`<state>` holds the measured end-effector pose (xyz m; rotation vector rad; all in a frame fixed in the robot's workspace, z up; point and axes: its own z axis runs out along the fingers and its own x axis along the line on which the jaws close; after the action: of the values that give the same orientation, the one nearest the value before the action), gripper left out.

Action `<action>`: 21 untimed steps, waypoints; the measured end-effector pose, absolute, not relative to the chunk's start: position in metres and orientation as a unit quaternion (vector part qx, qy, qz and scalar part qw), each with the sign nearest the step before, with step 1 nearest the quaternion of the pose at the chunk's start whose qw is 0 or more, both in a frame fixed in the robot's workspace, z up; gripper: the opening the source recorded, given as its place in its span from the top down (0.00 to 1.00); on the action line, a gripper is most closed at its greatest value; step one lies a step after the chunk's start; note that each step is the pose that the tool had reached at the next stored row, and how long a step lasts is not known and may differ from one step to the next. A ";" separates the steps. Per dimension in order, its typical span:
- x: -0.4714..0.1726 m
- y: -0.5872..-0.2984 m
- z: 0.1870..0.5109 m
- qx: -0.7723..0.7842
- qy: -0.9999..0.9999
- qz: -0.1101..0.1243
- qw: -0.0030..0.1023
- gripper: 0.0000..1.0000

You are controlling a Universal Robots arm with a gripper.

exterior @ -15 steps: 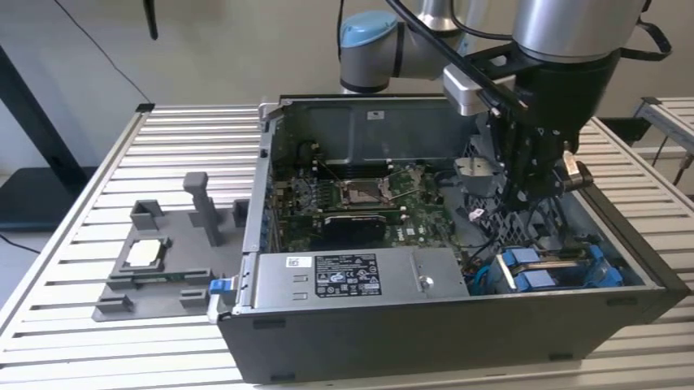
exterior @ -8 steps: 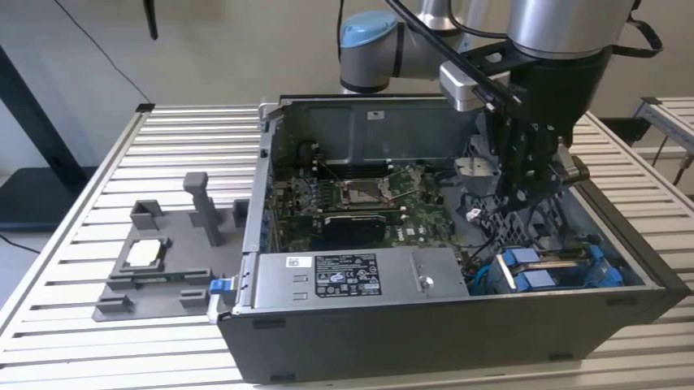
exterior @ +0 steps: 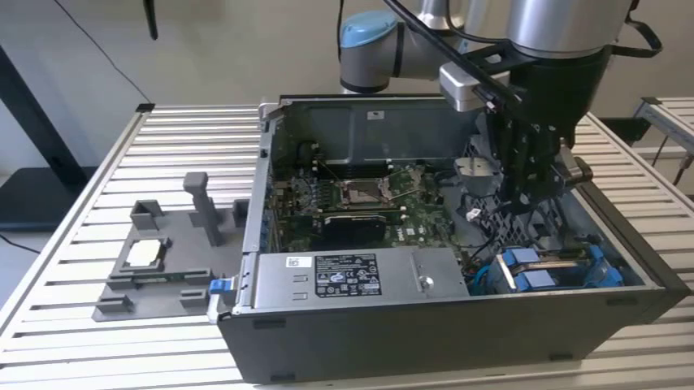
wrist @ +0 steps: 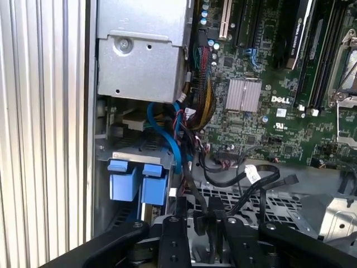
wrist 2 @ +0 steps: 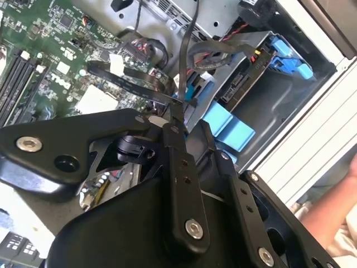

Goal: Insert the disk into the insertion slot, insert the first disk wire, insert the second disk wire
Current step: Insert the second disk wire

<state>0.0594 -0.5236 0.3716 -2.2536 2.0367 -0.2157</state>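
**Exterior view: disk seated at six o'clock from a gripper part open around a wire**

The disk [exterior: 573, 262], a flat rectangular silver-grey hard drive framed by a bright blue plastic carrier, lies inside the insertion slot [exterior: 529, 270]. That slot is the narrow grey drive bay with bright blue tabs, in the case corner at about four o'clock in the exterior view. The disk looks fully home, so I judge the first step done. Its long axis runs roughly from nine to three o'clock in that view, in line with the bay.

From the disk, the gripper [exterior: 531, 197] stands at about twelve o'clock, near the bay but not touching it. Put the other way, the disk lies toward six o'clock from the fingertips. In both wrist views the jaws are part open around a thin black wire [wrist 2: 179, 84], near its plug end [wrist: 196, 215]. The rest of the cable trails off over the perforated case floor. I cannot make out which edge of the disk takes the plug.

Further out, the green motherboard [exterior: 369, 203] sits at nine o'clock from the gripper. The large grey metal power-supply box [exterior: 347, 280] with its black-and-white sticker sits at nine o'clock from the bay. The open dark grey computer case [exterior: 434, 349] rests on a slatted metal table [exterior: 97, 179]. A grey plastic fixture tray [exterior: 152, 280] lies outside the case, also toward nine o'clock.
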 end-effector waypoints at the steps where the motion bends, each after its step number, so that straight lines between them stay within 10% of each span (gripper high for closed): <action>1: 0.059 -0.524 0.371 -0.739 0.669 -0.071 0.048 0.70; 21: 0.067 -0.524 0.368 -0.735 0.673 -0.067 0.043 0.84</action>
<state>0.0669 -0.5244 0.3684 -2.2498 2.0586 -0.2045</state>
